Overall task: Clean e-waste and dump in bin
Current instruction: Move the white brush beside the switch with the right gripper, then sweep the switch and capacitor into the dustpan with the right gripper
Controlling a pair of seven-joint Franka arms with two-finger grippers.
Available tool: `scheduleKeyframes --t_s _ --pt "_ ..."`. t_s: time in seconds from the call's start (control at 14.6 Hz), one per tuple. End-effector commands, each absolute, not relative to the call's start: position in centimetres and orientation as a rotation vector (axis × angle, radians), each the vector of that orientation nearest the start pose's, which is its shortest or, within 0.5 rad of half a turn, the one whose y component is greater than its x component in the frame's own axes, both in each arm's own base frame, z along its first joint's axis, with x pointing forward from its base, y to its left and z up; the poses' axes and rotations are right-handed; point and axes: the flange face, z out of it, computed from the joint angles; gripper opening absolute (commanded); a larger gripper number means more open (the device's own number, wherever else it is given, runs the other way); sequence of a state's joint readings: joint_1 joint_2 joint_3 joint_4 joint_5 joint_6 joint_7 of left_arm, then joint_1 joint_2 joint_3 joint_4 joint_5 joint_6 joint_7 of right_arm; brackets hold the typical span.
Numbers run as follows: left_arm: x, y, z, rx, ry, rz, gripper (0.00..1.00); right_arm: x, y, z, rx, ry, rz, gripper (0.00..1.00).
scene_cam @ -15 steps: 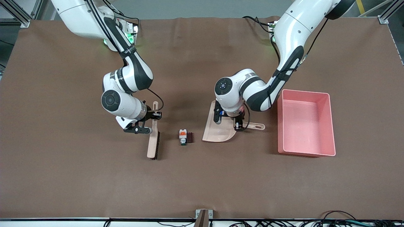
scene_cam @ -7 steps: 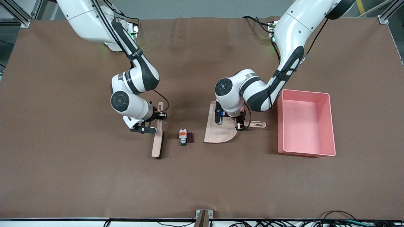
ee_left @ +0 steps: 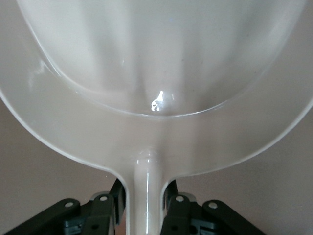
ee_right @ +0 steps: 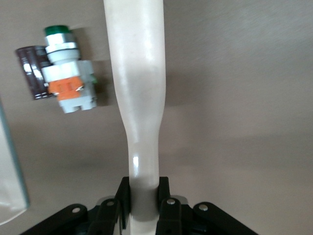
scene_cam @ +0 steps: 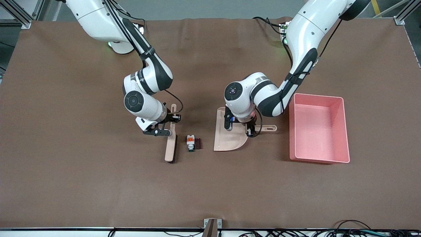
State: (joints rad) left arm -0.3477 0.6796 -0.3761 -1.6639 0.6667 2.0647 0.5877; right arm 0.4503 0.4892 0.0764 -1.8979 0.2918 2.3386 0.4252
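The e-waste lies on the brown table between brush and dustpan: a white component (scene_cam: 190, 143) (ee_right: 66, 78) with orange parts and a green tip, and touching it a dark maroon block (scene_cam: 198, 143) (ee_right: 31, 72). My right gripper (scene_cam: 168, 123) (ee_right: 143, 198) is shut on the handle of a beige brush (scene_cam: 170, 146) (ee_right: 139, 73), whose head rests beside the e-waste toward the right arm's end. My left gripper (scene_cam: 250, 129) (ee_left: 145, 205) is shut on the handle of the beige dustpan (scene_cam: 229, 137) (ee_left: 156, 73). The pink bin (scene_cam: 342, 131) stands beside the dustpan toward the left arm's end.
A brown cloth covers the whole table. A small metal bracket (scene_cam: 212, 223) sits at the table edge nearest the front camera, and cables run along that edge.
The right arm has carried the brush toward the e-waste. The left gripper has closed on the dustpan's handle, and the dustpan has turned a little.
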Motion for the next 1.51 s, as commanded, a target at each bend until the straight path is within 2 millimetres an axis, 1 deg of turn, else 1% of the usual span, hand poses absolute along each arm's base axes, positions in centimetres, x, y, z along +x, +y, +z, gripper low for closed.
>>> scheduleKeyframes --t_s 0.0,0.14,0.27,0.41,0.48,0.55,0.62,0.68,0.82,0.96,1.09,1.16,1.37,1.44 --pt "53.7 -39.8 22.1 -1.930 2.048 0.264 0.33 52.9 33.9 23.6 -2.916 0.181 0.223 0.01" --pt "53.7 -39.8 22.1 -1.931 2.045 0.266 0.29 52.8 34.1 23.1 -2.919 0.178 0.223 0.01" --pt "53.6 -40.0 22.1 -1.928 2.047 0.266 0.28 52.2 35.2 22.8 -2.919 0.154 0.209 0.01" --pt "53.6 -40.0 22.1 -1.927 2.049 0.266 0.24 52.1 35.5 22.5 -2.919 0.153 0.206 0.01" --pt "53.6 -40.0 22.1 -1.927 2.049 0.266 0.18 51.9 35.7 22.4 -2.920 0.172 0.211 0.01" --pt "53.6 -40.0 22.1 -1.928 2.047 0.266 0.13 51.4 36.6 22.5 -2.918 0.182 0.203 0.01" --pt "53.6 -39.9 22.1 -1.928 2.047 0.268 0.12 51.2 37.2 22.5 -2.914 0.192 0.187 0.01" --pt "53.6 -40.0 22.1 -1.928 2.047 0.266 0.09 50.9 37.9 22.3 -2.912 0.194 0.173 0.01" --pt "53.6 -39.9 22.1 -1.930 2.047 0.268 0.01 50.7 38.3 22.0 -2.914 0.191 0.176 0.01" --pt "53.6 -39.9 22.0 -1.931 2.046 0.270 0.00 50.4 38.8 21.7 -2.916 0.179 0.182 0.01" --pt "53.6 -39.9 22.0 -1.928 2.047 0.270 0.00 50.3 39.8 21.3 -2.913 0.167 0.184 0.01" --pt "53.6 -39.9 22.0 -1.930 2.048 0.270 0.01 50.1 40.9 21.1 -2.897 0.176 0.190 0.01" --pt "53.6 -39.9 22.0 -1.928 2.047 0.270 0.01 50.6 42.5 20.5 -2.877 0.177 0.190 0.01" --pt "53.6 -39.9 22.0 -1.928 2.047 0.270 0.01 50.3 43.9 20.6 -2.866 0.160 0.183 0.01"
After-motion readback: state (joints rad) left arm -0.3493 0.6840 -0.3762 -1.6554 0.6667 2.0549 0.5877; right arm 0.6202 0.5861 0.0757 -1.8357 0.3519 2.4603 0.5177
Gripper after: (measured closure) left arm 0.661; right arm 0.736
